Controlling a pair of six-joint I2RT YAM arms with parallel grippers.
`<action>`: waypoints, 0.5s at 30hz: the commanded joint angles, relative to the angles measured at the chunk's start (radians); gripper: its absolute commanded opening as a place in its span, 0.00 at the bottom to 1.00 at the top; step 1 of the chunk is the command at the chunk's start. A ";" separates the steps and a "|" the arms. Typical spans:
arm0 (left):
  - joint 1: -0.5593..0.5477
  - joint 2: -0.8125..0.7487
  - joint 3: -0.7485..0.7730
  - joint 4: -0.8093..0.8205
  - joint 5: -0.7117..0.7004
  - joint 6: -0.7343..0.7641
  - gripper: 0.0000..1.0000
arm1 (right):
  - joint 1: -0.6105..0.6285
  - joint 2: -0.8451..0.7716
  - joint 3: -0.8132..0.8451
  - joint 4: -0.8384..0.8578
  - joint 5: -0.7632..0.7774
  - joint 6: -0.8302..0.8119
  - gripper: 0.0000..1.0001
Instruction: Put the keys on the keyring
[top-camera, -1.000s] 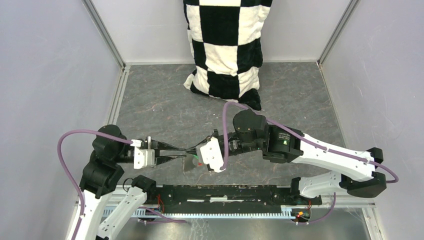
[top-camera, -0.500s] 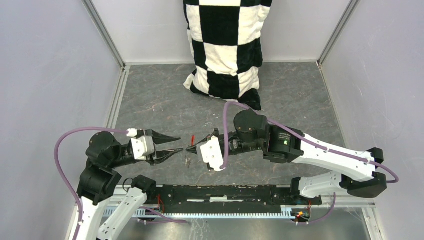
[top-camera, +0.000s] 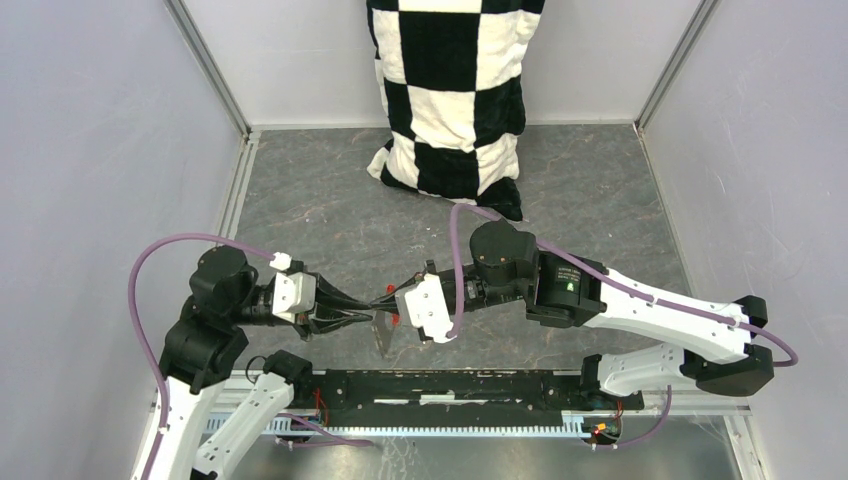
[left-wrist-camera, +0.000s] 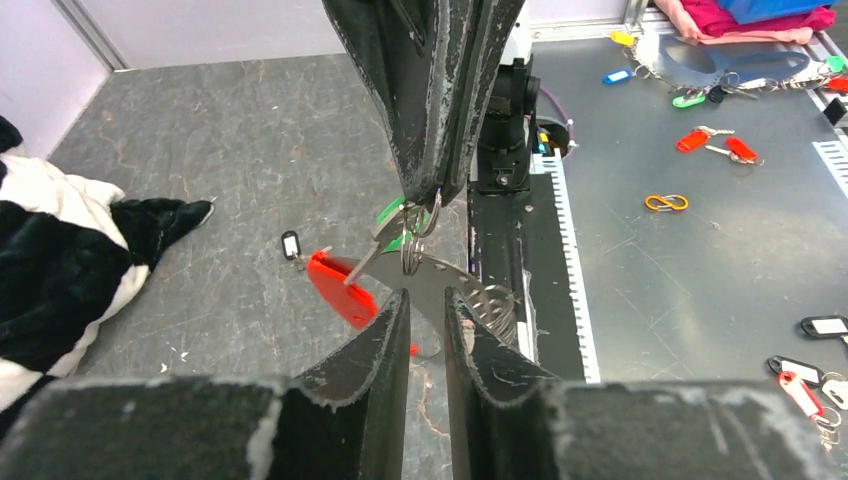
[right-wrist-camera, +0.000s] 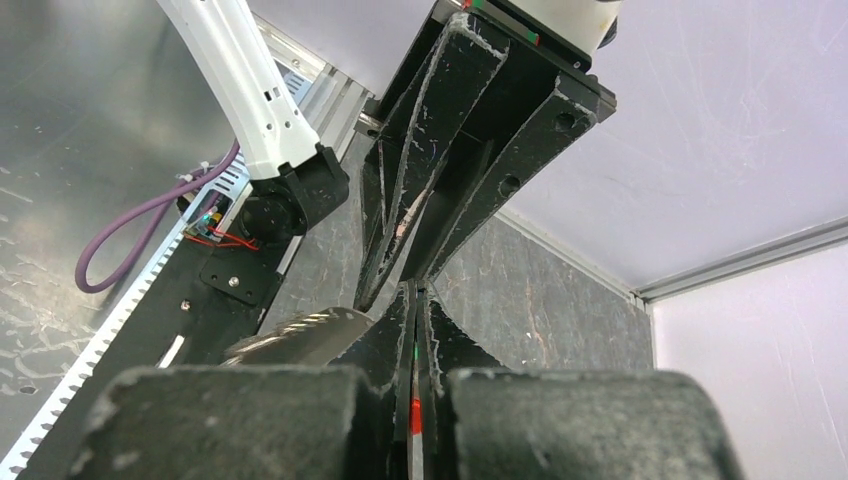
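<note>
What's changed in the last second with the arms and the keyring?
The left gripper, pulled back leftward with jaws wide half a second ago, has swung right again to meet the right gripper, jaws narrowed. The right gripper stays shut on the thin silvery keyring with its long red tag; the black-and-white checked cushion is unmoved.

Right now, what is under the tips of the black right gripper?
A thin silvery metal ring, a green plastic tag and a long red plastic tag. The clamped part is hidden.

Open floor (top-camera: 320, 210) short of checkered cushion (top-camera: 450, 100)
</note>
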 joint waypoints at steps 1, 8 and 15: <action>-0.002 0.000 0.022 -0.024 0.029 0.024 0.25 | -0.004 -0.033 0.004 0.076 -0.022 0.020 0.00; -0.002 -0.010 -0.016 0.069 -0.025 -0.070 0.28 | -0.003 -0.034 0.005 0.085 -0.041 0.027 0.00; -0.002 -0.011 -0.022 0.084 -0.019 -0.088 0.34 | -0.005 -0.032 0.004 0.091 -0.062 0.030 0.00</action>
